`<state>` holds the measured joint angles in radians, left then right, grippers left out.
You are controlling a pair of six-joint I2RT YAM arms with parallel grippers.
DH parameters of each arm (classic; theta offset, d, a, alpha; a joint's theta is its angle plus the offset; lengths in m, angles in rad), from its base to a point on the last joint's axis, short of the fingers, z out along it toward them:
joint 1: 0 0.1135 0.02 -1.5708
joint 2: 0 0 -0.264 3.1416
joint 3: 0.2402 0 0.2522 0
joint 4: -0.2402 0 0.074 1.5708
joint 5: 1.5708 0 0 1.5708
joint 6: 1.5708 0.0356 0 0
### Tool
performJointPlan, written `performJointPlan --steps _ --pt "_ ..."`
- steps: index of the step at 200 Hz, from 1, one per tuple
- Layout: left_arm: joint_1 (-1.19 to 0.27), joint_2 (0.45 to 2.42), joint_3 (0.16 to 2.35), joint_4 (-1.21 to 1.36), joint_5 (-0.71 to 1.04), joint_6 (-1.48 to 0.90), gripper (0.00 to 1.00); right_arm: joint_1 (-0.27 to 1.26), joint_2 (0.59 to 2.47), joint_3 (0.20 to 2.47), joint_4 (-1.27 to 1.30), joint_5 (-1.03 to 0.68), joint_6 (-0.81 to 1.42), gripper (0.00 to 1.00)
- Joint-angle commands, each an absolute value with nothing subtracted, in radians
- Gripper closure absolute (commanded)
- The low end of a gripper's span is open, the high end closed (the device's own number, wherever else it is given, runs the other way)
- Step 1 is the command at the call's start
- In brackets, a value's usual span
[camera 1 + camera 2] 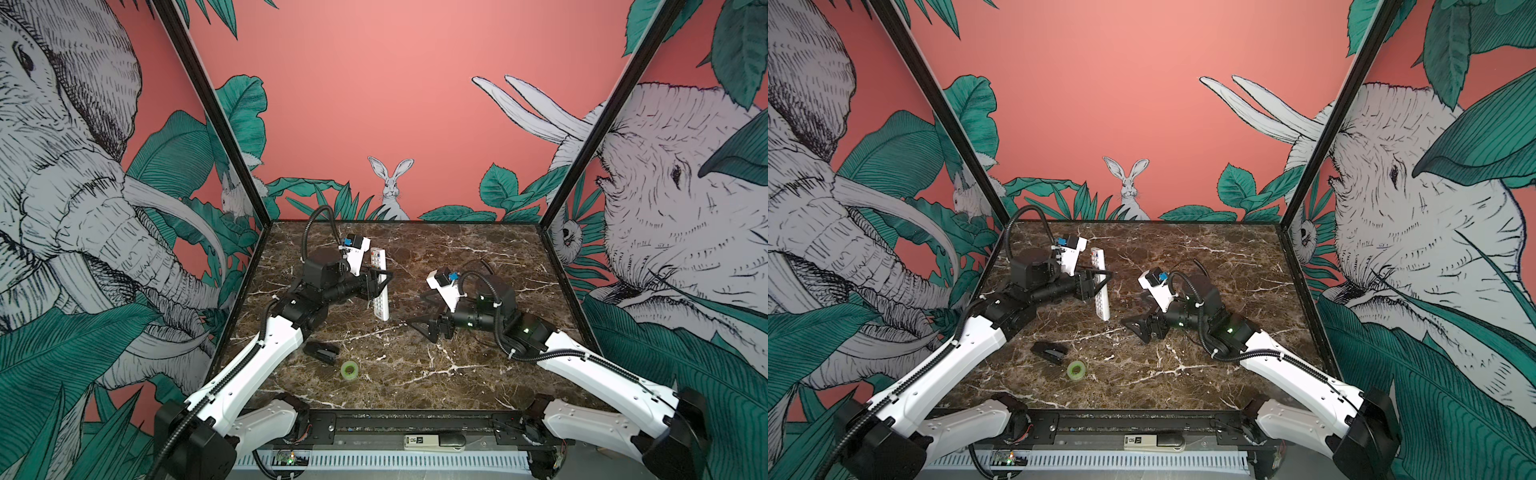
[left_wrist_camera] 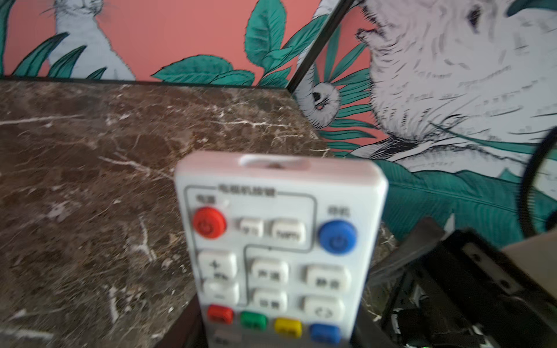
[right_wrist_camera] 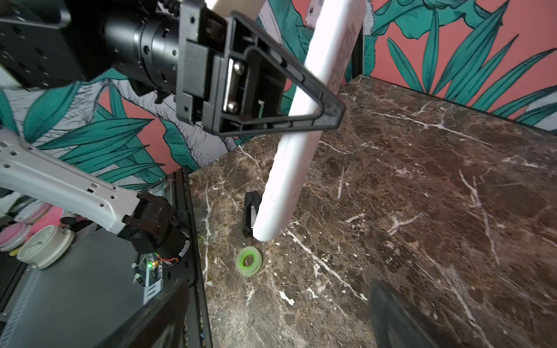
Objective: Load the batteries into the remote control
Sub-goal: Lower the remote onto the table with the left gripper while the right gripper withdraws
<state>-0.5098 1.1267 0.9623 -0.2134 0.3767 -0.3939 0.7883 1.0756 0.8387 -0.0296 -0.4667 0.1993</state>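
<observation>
top views: left gripper (image 1: 380, 286) clamps the seemingly light, slick remote control (image 1: 377, 258) mid-length; right gripper (image 1: 414, 309), at 4 o'clock, gapes empty.

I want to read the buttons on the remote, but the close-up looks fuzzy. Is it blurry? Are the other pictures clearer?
Left wrist view: yes, the remote control is blurred, its button labels unreadable. Right wrist view: sharper, the green tape roll crisp, but only the remote's plain white back shows. Both top views: fairly sharp, yet the remote is too small to read.
</observation>
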Motion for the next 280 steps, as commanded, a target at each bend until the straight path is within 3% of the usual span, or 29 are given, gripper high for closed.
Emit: performJointPlan --steps 1,71,280 --pt "-0.514 1.156 0.982 -0.355 0.264 -0.351 1.0 0.783 1.084 0.847 -0.061 -0.38 0.172 0.05" --pt "-0.514 1.267 0.946 -0.355 0.178 -0.394 1.0 0.782 1.14 0.874 -0.149 -0.237 0.161 0.03" --pt "-0.542 1.496 0.876 -0.294 0.032 -0.48 0.97 0.783 1.218 0.863 -0.13 -0.219 0.167 0.01"
